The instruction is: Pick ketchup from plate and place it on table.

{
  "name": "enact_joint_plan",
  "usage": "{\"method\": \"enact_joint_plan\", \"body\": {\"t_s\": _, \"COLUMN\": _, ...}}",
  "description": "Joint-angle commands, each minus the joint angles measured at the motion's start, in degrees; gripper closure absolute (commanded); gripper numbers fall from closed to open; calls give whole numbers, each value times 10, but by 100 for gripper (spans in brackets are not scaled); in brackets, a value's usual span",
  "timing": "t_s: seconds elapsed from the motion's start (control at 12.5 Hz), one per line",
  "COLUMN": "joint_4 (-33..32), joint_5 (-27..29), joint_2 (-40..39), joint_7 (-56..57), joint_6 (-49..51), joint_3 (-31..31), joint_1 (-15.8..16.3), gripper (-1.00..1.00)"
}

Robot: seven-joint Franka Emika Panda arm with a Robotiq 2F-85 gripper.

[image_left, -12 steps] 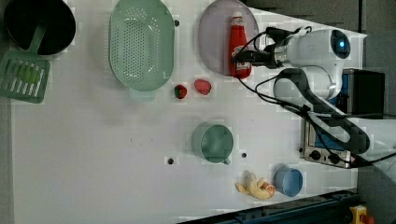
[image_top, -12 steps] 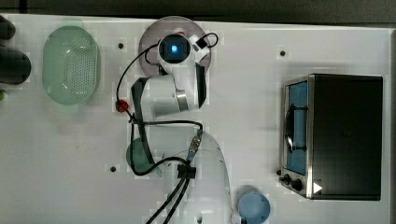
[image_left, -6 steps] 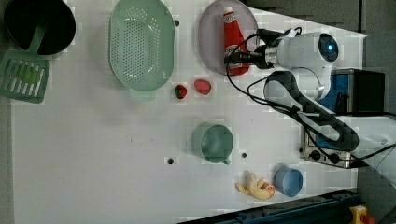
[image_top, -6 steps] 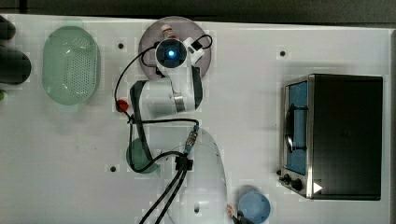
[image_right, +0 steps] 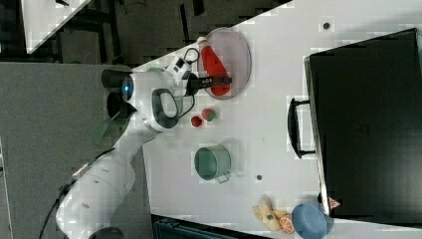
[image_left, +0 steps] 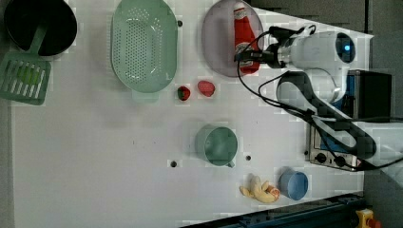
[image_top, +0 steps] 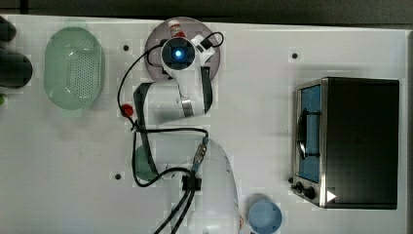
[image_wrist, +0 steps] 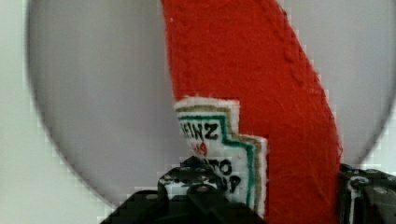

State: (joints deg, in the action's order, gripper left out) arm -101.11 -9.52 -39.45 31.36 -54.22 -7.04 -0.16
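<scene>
The ketchup (image_left: 243, 35), a slim red bottle with a white cap and white label, lies on the pale mauve plate (image_left: 216, 42) at the table's (image_left: 95, 142) far edge. My gripper (image_left: 247, 56) reaches in from the left view's right and is shut on the bottle's lower body. In the wrist view the black fingers (image_wrist: 201, 191) press either side of the ketchup (image_wrist: 261, 84) by its label, with the plate (image_wrist: 93, 93) beneath. From the top view the arm covers most of the bottle, leaving its cap (image_top: 175, 28) showing on the plate (image_top: 155, 41).
A green perforated basket (image_left: 142, 45) sits at the left view's left of the plate, with two strawberries (image_left: 183, 92) below it. A green cup (image_left: 216, 145) stands mid-table. A toaster oven (image_top: 355, 141), a blue bowl (image_left: 293, 184) and a black pan (image_left: 40, 23) ring the edges.
My fingers were wide apart a second ago and have closed onto the ketchup. The arm's head has shifted toward the plate's far rim, and the bottle has slid a little with it.
</scene>
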Motion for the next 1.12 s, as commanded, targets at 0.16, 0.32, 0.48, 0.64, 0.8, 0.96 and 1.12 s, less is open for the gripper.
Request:
{"method": "enact_joint_plan", "body": {"t_s": 0.16, "joint_4": 14, "joint_5": 2, "joint_2": 147, "joint_7": -14, "joint_6": 103, "joint_3": 3, "joint_1": -16, "gripper": -21}}
{"method": "enact_joint_plan", "body": {"t_s": 0.32, "joint_4": 10, "joint_5": 4, "joint_2": 203, "joint_7": -15, "joint_6": 184, "joint_3": 9, "joint_1": -26, "gripper": -21}}
{"method": "enact_joint_plan", "body": {"t_s": 0.48, "joint_4": -6, "joint_5": 33, "joint_2": 255, "joint_7": -18, "joint_6": 255, "joint_3": 15, "joint_1": -40, "gripper": -21}}
{"method": "enact_joint_plan", "body": {"t_s": 0.64, "joint_4": -34, "joint_5": 75, "joint_2": 300, "joint_7": -17, "joint_6": 312, "joint_3": 26, "joint_1": -54, "gripper": -21}}
{"method": "enact_joint_plan", "body": {"t_s": 0.8, "joint_4": -75, "joint_5": 96, "joint_2": 336, "joint_7": -18, "joint_6": 345, "joint_3": 41, "joint_1": -63, "gripper": -21}}
{"method": "enact_joint_plan", "body": {"t_s": 0.96, "joint_4": -128, "joint_5": 96, "joint_2": 366, "joint_7": -18, "joint_6": 341, "joint_3": 54, "joint_1": -68, "gripper": -21}}
{"method": "enact_joint_plan", "body": {"t_s": 1.12, "joint_4": -185, "joint_5": 96, "joint_2": 394, "joint_7": -26, "joint_6": 311, "joint_3": 61, "joint_1": -68, "gripper": -21}}
